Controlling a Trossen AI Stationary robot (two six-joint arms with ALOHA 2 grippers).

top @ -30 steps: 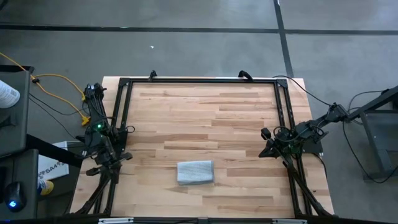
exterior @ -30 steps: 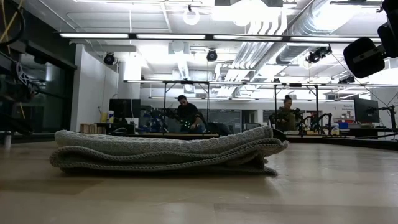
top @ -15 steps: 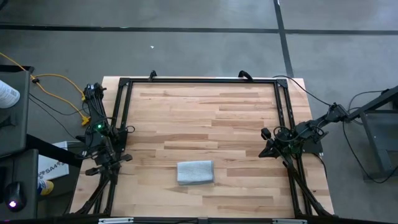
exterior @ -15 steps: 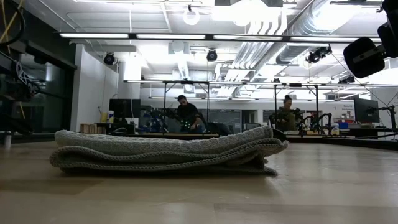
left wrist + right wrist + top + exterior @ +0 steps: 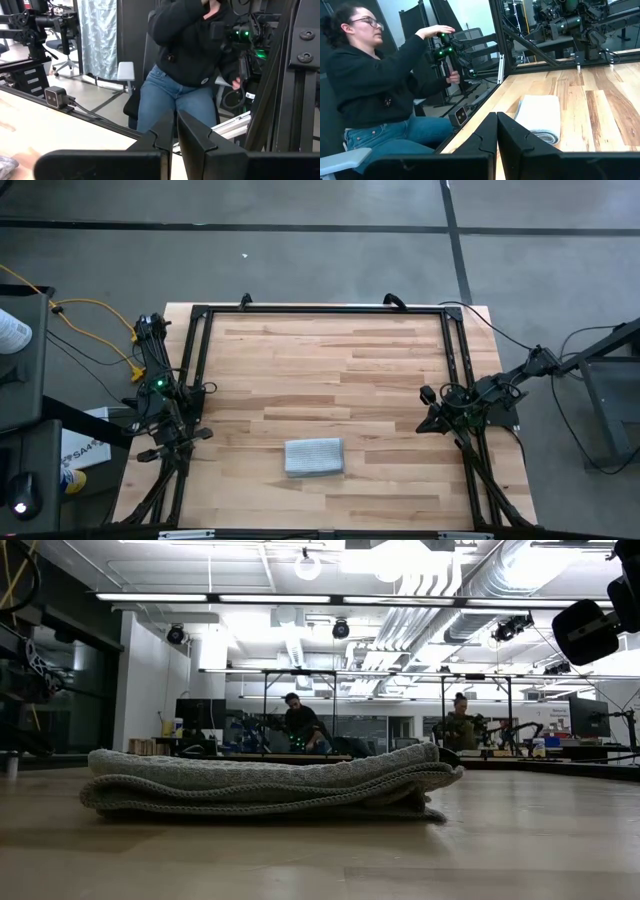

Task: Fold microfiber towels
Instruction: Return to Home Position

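The pale grey-blue microfiber towel (image 5: 314, 457) lies folded into a small thick rectangle on the wooden table, near its front edge. In the low view the towel (image 5: 265, 785) shows as several stacked layers resting flat. It also shows in the right wrist view (image 5: 538, 116). My left gripper (image 5: 175, 131) is shut and empty at the table's left edge. My right gripper (image 5: 497, 131) is shut and empty at the table's right edge. Neither touches the towel.
A black metal frame (image 5: 320, 310) runs around the table. A small camera block (image 5: 460, 116) sits at the table's front edge. A person in a dark top and jeans (image 5: 380, 95) sits close beyond that edge, hands on control arms.
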